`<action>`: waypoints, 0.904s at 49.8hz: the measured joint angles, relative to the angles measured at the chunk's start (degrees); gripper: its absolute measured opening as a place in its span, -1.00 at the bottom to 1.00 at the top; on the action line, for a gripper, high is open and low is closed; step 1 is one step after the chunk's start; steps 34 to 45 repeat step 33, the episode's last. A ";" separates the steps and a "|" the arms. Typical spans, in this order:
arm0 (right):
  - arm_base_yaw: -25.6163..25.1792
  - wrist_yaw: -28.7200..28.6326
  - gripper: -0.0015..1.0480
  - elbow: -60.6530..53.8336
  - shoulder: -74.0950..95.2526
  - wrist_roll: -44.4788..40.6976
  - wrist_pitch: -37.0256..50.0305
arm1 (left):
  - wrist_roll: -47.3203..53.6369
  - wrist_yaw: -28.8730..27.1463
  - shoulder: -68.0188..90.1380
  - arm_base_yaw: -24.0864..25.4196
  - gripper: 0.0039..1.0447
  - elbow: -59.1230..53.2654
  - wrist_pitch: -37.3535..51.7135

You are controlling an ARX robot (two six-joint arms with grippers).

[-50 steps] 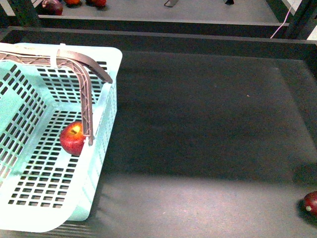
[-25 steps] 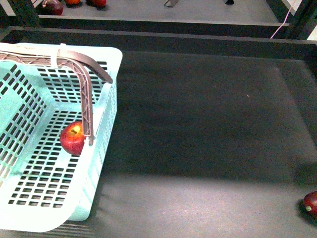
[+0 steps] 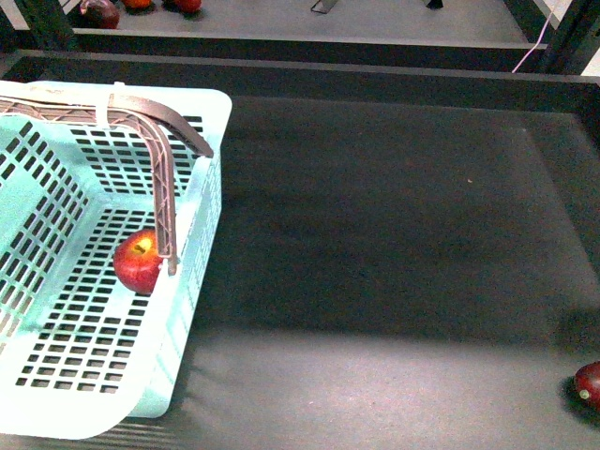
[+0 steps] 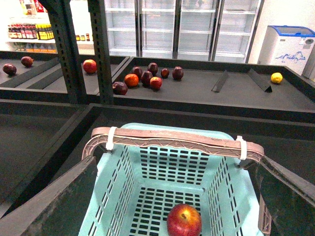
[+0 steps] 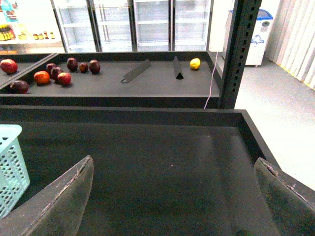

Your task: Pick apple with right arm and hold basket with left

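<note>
This is a shop, laid out like a small grocery or supermarket. Along the back wall stands a row of tall glass-door fridges with empty white shelves inside, and beside them a chest freezer with a blue lid. At one side, shelves carry rows of bottles. Wide black display trays with raised edges are set between dark metal posts, in the manner of produce stands. Loose fruit lies out on one tray, mostly red and dark, with a single lemon apart. A mint plastic shopping basket with brown handles sits on the nearest tray.
</note>
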 joint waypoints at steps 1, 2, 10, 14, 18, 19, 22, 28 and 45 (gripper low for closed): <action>0.00 0.00 0.83 0.00 0.00 0.00 0.00 | 0.00 0.00 0.00 0.00 0.87 0.00 0.00; 0.00 0.00 0.83 0.00 0.00 0.00 0.00 | 0.00 0.00 0.00 0.00 0.87 0.00 0.00; 0.00 0.00 0.83 0.00 0.00 0.00 0.00 | 0.02 0.00 0.00 0.00 0.87 0.00 0.00; 0.00 0.00 0.83 0.00 0.00 0.00 0.00 | 0.00 0.00 0.00 0.00 0.87 0.00 0.00; 0.00 0.00 0.83 0.00 0.00 0.00 0.00 | 0.02 -0.02 0.00 0.00 0.87 0.00 0.00; 0.00 0.00 0.83 0.00 0.00 0.00 0.00 | 0.00 0.00 0.00 0.00 0.87 0.00 0.00; 0.00 0.00 0.83 0.00 0.00 0.00 0.00 | 0.00 -0.02 0.00 0.00 0.87 0.00 0.00; 0.00 0.00 0.83 0.00 0.00 0.00 0.00 | 0.00 -0.02 0.00 0.00 0.87 0.00 0.00; 0.00 0.00 0.83 0.00 0.00 0.00 0.00 | 0.00 -0.02 0.00 0.00 0.87 0.00 0.00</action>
